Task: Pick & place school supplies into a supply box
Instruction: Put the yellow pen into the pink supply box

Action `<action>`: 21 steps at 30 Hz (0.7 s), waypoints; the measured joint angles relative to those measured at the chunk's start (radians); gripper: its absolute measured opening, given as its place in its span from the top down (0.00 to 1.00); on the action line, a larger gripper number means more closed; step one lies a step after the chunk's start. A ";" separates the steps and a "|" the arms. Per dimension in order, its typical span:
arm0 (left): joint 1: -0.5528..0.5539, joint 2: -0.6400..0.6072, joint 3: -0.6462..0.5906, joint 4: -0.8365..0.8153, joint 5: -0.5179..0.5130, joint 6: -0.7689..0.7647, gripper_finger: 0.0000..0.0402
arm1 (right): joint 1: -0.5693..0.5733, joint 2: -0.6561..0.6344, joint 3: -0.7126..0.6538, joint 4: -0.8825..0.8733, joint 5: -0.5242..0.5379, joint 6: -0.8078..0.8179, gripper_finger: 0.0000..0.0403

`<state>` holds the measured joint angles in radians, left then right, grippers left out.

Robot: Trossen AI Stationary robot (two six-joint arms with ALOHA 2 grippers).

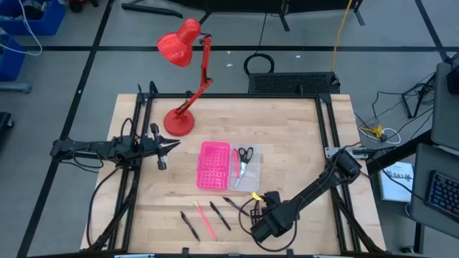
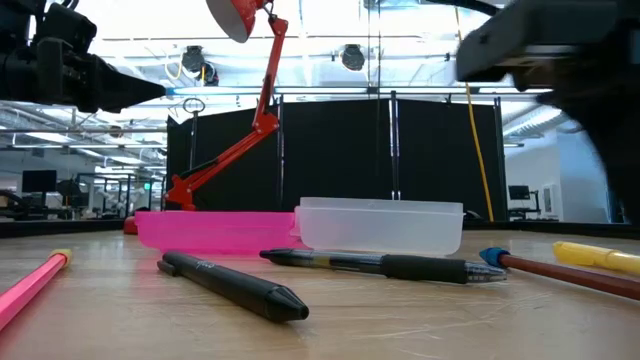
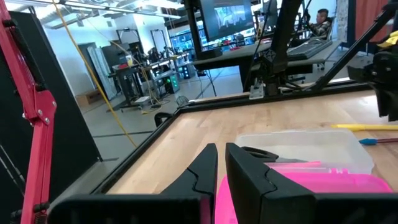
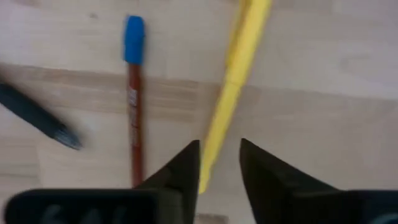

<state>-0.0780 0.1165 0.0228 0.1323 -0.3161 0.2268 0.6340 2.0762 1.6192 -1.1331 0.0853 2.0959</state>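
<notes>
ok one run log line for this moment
right gripper: open over yellow pen | left gripper: waiting beside supply box | scissors: in box

Pale wooden table, translucent and glossy pink plastic supply box.

Left arm reaches in from the left side, held level above the table, left tool pointing inward, fingers nearly together. Right arm angled down toward the near edge, right tool low, fingers slightly apart.
</notes>
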 joint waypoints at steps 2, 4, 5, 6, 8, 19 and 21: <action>0.000 0.000 0.000 0.000 0.000 0.000 0.90 | -0.013 0.000 0.000 -0.001 -0.002 -0.026 0.64; 0.000 0.000 0.000 0.000 0.000 0.000 0.90 | -0.025 0.000 0.000 -0.013 -0.003 -0.025 0.58; 0.000 0.000 0.000 0.000 0.000 0.000 0.90 | -0.030 0.000 0.000 -0.017 -0.003 -0.027 0.57; 0.000 0.000 0.000 -0.001 0.000 0.000 0.90 | -0.035 0.000 0.000 -0.017 -0.004 -0.036 0.55; 0.000 0.000 0.000 -0.001 0.000 0.000 0.90 | -0.041 0.000 0.000 -0.017 -0.009 -0.051 0.54; 0.000 0.001 0.000 -0.003 0.000 0.007 0.90 | -0.034 -0.011 -0.189 0.217 -0.125 -0.056 0.61; 0.000 0.001 0.000 -0.003 0.000 0.011 0.90 | -0.028 -0.013 -0.232 0.302 -0.134 -0.071 0.63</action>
<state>-0.0780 0.1177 0.0231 0.1295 -0.3161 0.2379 0.6056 2.0627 1.3873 -0.8316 -0.0483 2.0244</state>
